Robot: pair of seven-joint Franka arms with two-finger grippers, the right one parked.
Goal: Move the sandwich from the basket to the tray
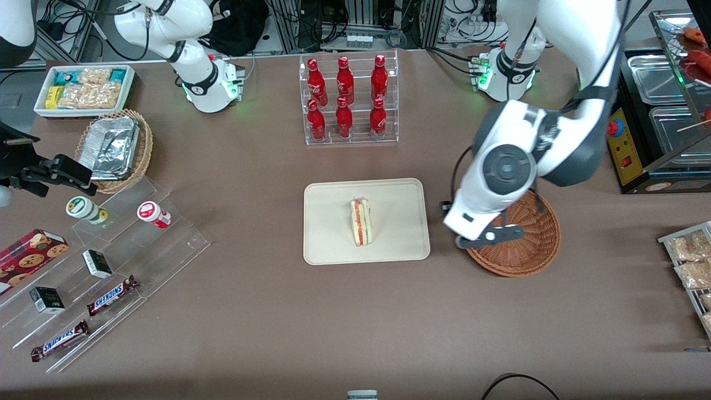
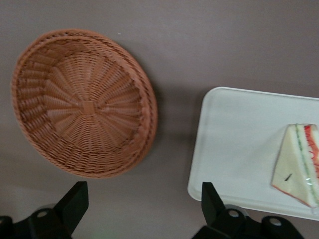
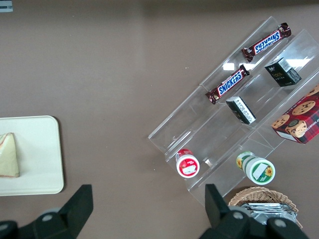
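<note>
The small triangular sandwich (image 1: 361, 222) of pale bread, with its red-orange and green filling stripe showing, is lying near the middle of the flat rectangular cream-beige tray (image 1: 328, 244) (nothing else is sitting on it). Beside the tray, toward the working arm's end of the table, the round reddish-brown woven wicker basket (image 1: 527, 250) is sitting with nothing in it. The left arm's gripper (image 2: 142, 209) is hovering above the table between basket and tray, its black fingers (image 2: 75, 199) spread wide apart and holding nothing. Farther from the front camera, a clear acrylic rack (image 1: 350, 100) is holding six red bottles (image 1: 344, 118).
</note>
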